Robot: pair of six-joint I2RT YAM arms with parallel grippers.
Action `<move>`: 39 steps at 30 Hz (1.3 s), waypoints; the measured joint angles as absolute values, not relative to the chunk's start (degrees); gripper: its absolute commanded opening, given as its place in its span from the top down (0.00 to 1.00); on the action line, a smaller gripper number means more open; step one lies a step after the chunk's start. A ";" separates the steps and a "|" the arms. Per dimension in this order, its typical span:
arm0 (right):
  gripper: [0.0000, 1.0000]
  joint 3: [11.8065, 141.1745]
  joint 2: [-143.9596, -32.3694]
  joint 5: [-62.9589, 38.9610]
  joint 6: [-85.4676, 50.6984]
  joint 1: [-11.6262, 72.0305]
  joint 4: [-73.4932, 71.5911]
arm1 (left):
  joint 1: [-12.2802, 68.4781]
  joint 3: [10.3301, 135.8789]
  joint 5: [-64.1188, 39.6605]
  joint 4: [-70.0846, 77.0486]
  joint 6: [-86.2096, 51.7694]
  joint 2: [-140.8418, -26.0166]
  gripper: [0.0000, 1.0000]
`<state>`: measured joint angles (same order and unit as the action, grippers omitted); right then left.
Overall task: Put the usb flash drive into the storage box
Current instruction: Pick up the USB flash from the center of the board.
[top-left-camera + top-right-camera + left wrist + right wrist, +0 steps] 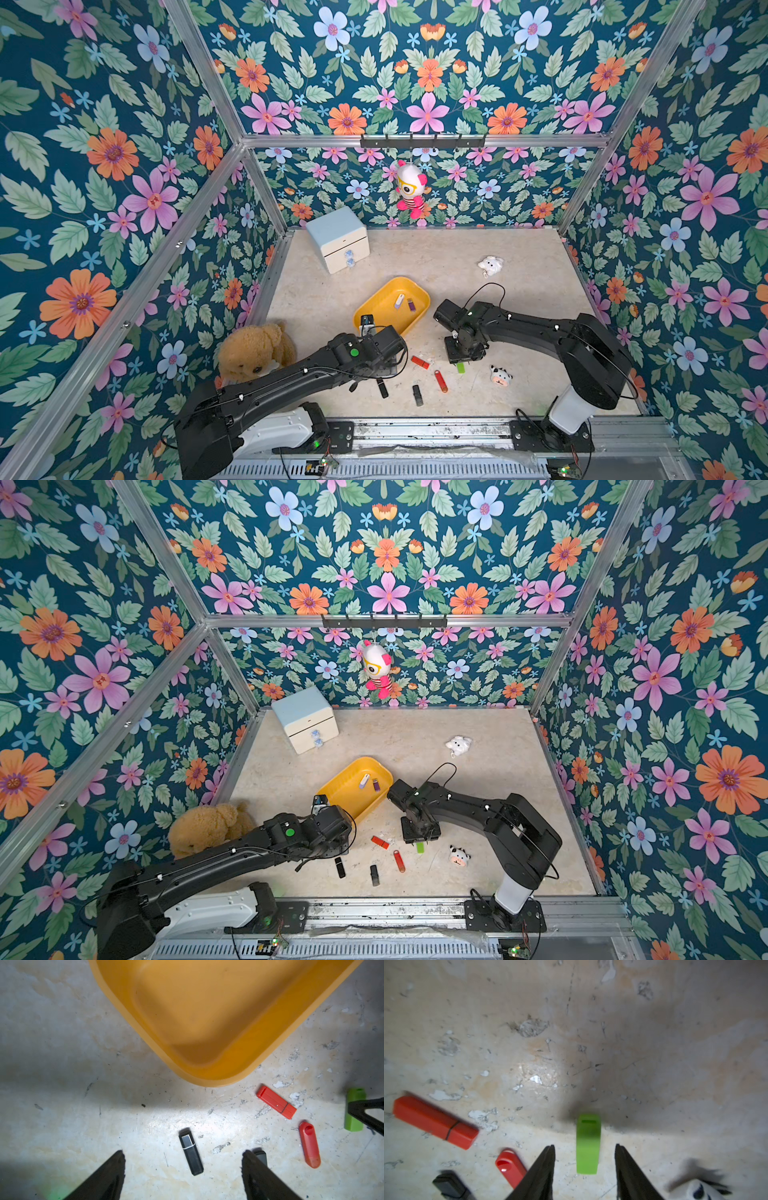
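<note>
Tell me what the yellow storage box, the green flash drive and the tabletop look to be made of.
The storage box looks like moulded plastic, smooth, slightly glossy: even colour, rounded rolled rim. The green flash drive: likely plastic, matt, uniform colour, moulded slot at one end. The tabletop: marble-look, perhaps laminate or stone, scratched with white chips.
</note>
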<state>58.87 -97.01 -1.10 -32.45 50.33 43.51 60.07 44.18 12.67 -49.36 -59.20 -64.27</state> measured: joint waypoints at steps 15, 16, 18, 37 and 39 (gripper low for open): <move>0.62 57.14 -98.24 -1.13 -33.32 50.33 41.91 | 64.64 41.74 11.86 -44.18 -64.14 -68.14 0.10; 0.64 56.99 -98.24 -1.17 -33.34 50.33 41.82 | 64.93 41.58 11.86 -43.92 -64.25 -68.36 0.10; 0.69 56.60 -98.04 -1.23 -33.41 50.33 41.47 | 65.49 41.12 11.86 -43.20 -64.64 -68.79 0.10; 0.99 55.09 -96.86 -1.23 -33.56 50.30 40.12 | 68.20 36.53 9.80 -39.77 -70.63 -72.64 0.15; 1.00 55.13 -96.88 -1.21 -33.56 50.30 40.18 | 68.25 36.32 9.52 -39.40 -71.53 -73.12 0.16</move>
